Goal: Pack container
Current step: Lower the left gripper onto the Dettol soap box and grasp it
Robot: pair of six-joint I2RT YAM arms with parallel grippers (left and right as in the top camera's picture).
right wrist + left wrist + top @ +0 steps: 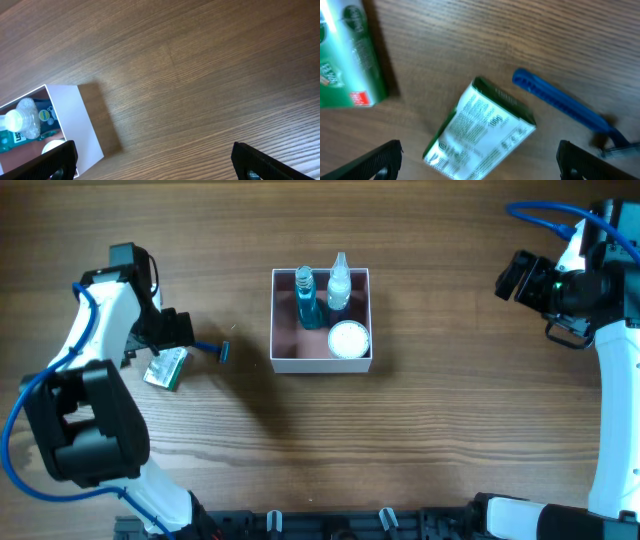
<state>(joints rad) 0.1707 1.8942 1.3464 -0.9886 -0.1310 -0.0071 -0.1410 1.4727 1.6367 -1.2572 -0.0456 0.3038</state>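
White-walled and pink inside, the container (320,364) sat mid-bench toward the far edge, well apart from both claws. The left gripper (172,338), fingers spread wide, hung over the green-and-white packet (166,368) near the left edge. The right gripper (162,161), equally spread, hung near the right edge, and its camera caught only one corner of the container.

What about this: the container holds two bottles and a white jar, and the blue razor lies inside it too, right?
No. The overhead view shows the blue razor outside the container, on the table beside the green-and-white packet. The blue bottle, clear bottle and white jar are inside.
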